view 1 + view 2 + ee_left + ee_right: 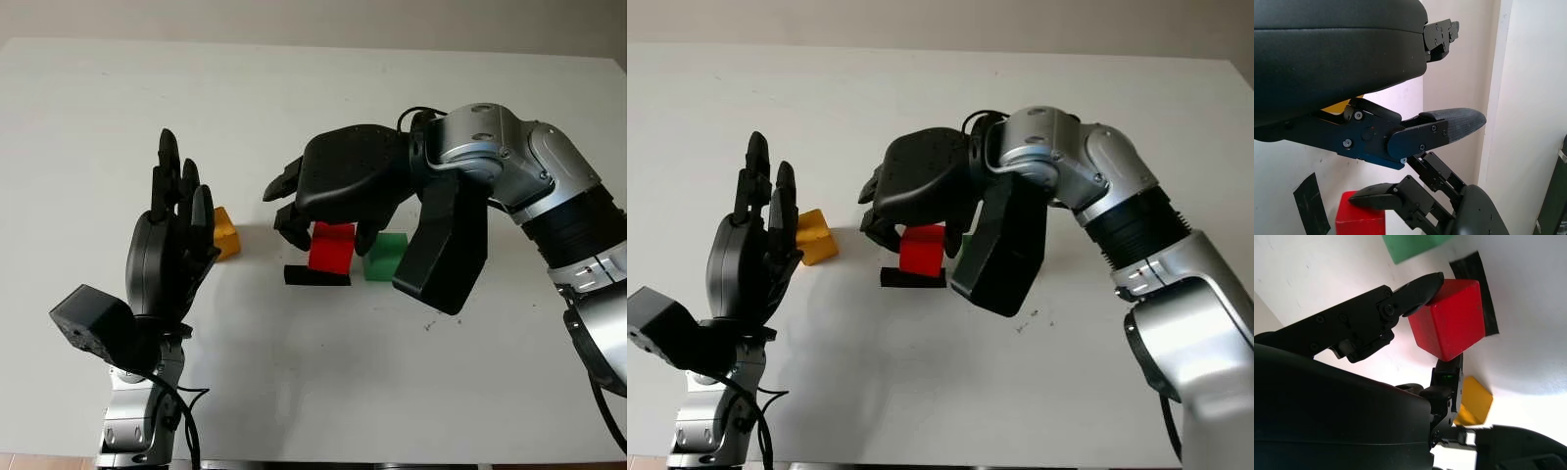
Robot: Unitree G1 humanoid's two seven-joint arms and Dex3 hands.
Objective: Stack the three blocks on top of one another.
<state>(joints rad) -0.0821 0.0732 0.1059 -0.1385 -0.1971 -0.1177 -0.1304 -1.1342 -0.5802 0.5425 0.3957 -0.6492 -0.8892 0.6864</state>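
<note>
the red block (332, 247) is clamped by the right hand (338, 191) fingers (1418, 288) above the surface (323, 372), beside the green block (385, 256); placement on the black tape is judged next. the left hand (168, 245) is held open near the yellow block (225, 233).

Place: a plain robot test set-up, most like a lab bench
Surface: a bare white desk (294, 392) that spans nearly the whole head view
Marker: a strip of black tape (316, 276) stuck flat on the desk near its middle
Props: small plain coloured cubes, a yellow block (226, 233), a red block (332, 247) and a green block (385, 257)
Surround: a pale wall (1533, 98) beside the desk, bare and unfurnished
Far edge: a beige strip (313, 20) behind the desk's far side
</note>
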